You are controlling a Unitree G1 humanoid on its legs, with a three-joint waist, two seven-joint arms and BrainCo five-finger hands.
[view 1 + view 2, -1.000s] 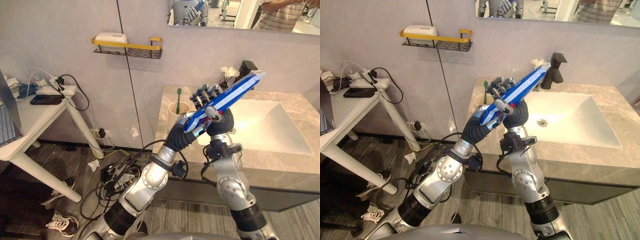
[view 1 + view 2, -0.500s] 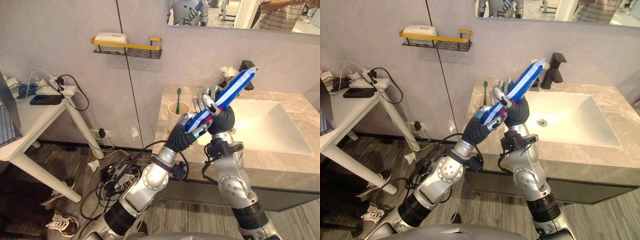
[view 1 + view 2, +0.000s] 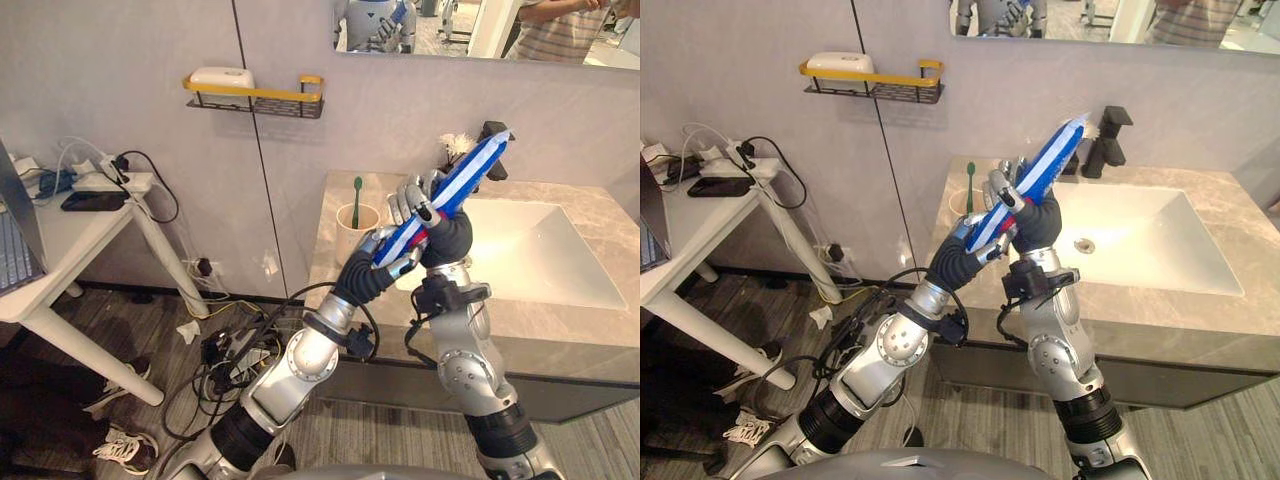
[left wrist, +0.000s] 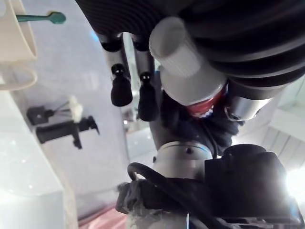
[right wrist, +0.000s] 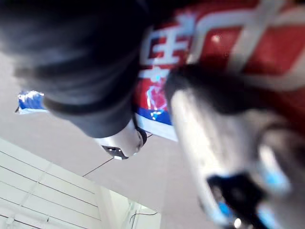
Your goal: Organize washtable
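- Keeps the toothpaste tube (image 3: pixel 465 175) slanted in the air above the counter (image 3: pixel 328 215), crimped end up toward the faucet (image 3: pixel 1110 135);
- Grips its cap end in the curled left hand (image 3: pixel 365 272); clamps its middle between thumb and fingers of the right hand (image 3: pixel 440 232);
- Hangs just beside the cup (image 3: pixel 352 222) with the green toothbrush (image 3: pixel 357 195);
- Risks a drop if one hand lets go before the other holds firm; risks squeezed-out paste under two tight grips; risks tipping the cup on the way down.

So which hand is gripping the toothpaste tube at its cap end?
The left hand, lower down, with the white cap by its palm; the right hand grips the toothpaste tube higher, mid-length.
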